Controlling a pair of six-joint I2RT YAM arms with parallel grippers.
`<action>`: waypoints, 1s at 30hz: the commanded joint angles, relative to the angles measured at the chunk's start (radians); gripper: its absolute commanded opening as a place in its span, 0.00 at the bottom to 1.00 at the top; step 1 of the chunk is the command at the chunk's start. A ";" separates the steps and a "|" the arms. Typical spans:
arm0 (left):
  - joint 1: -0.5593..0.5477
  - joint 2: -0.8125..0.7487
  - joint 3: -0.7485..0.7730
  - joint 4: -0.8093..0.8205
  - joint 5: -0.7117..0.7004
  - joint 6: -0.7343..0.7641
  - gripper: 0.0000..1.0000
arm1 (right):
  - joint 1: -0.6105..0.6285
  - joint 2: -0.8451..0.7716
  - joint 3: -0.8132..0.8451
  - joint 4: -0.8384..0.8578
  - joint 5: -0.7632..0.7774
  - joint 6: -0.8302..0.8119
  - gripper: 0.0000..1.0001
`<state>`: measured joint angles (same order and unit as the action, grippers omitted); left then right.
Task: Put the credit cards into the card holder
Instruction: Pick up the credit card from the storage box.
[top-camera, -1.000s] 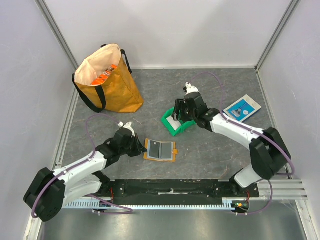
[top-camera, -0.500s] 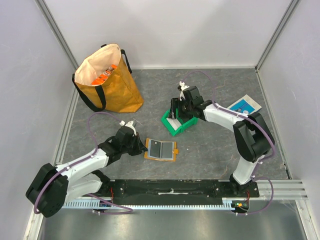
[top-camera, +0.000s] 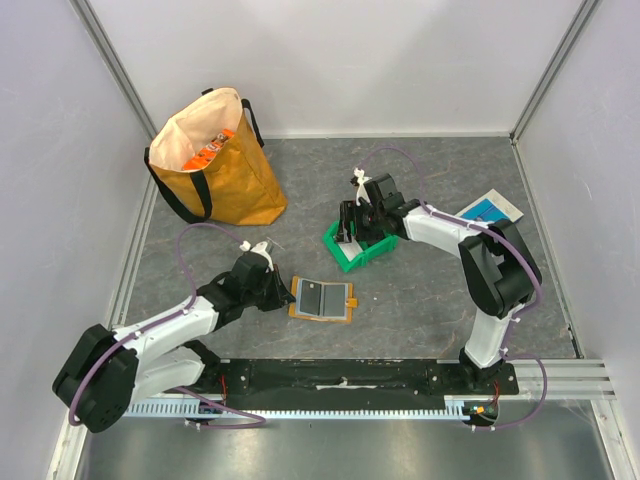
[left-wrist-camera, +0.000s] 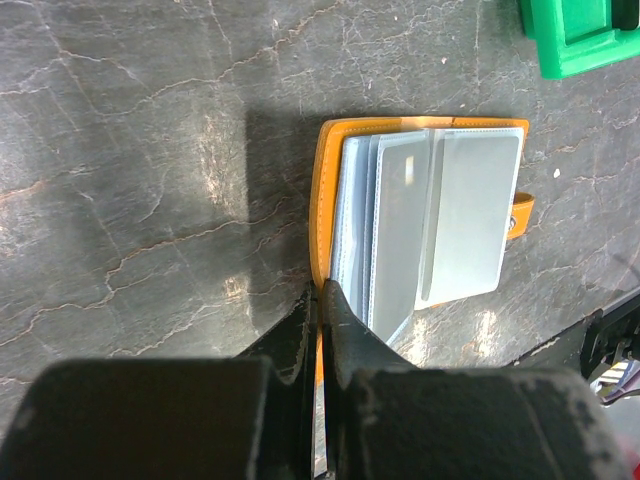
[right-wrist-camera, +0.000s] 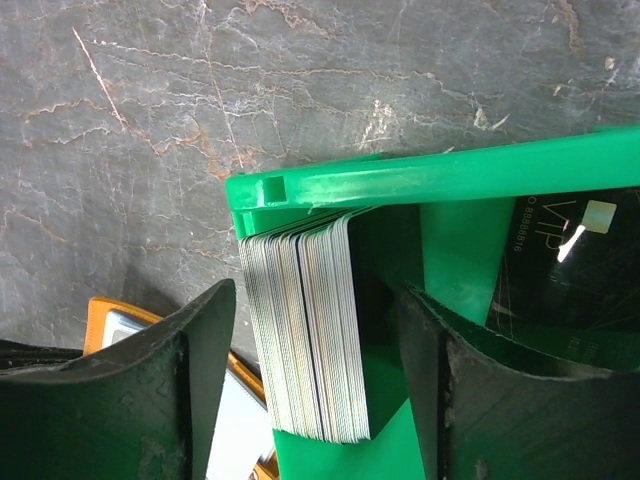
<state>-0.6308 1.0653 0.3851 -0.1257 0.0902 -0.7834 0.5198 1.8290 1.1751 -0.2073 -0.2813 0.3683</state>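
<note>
At the far left of the table (top-camera: 420, 300) we see a big orange tote bag (top-camera: 230, 185) standing open. Something orange and printed lies inside it, too small for us to read.

Nearer the front, the left gripper (left-wrist-camera: 320, 300) is pressed together on the left edge of the card holder (top-camera: 321, 299), pinching its orange cover. The card holder lies spread open and flat near the front middle of the table. Its long axis runs left to right and its snap tab points right. Clear sleeves (left-wrist-camera: 470, 220) fan across the inside, and we cannot tell whether any holds a card.

Behind it and to the right sits a green bin (top-camera: 358, 252). A stack of credit cards (right-wrist-camera: 305, 330) stands on edge at one end of the bin. A black card (right-wrist-camera: 560, 265) lies further along, partly cut off by the frame. The right gripper (right-wrist-camera: 315, 295) hangs spread over the bin, its fingers (right-wrist-camera: 150, 390) on either side of the stack, touching no card that we can see.

At the far right a blue-and-white box (top-camera: 487, 212) lies flat, partly hidden by the right arm (top-camera: 440, 232).
</note>
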 joint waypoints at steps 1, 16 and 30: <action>-0.004 0.004 0.035 0.017 0.014 0.039 0.02 | -0.012 -0.016 0.037 -0.003 -0.059 -0.011 0.69; -0.004 0.005 0.032 0.021 0.017 0.039 0.02 | -0.033 -0.048 0.029 -0.003 -0.111 0.000 0.50; -0.006 0.027 0.032 0.034 0.028 0.039 0.02 | -0.052 -0.060 0.026 -0.001 -0.141 0.001 0.24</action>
<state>-0.6308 1.0817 0.3866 -0.1226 0.1070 -0.7834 0.4740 1.8137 1.1751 -0.2111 -0.3832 0.3679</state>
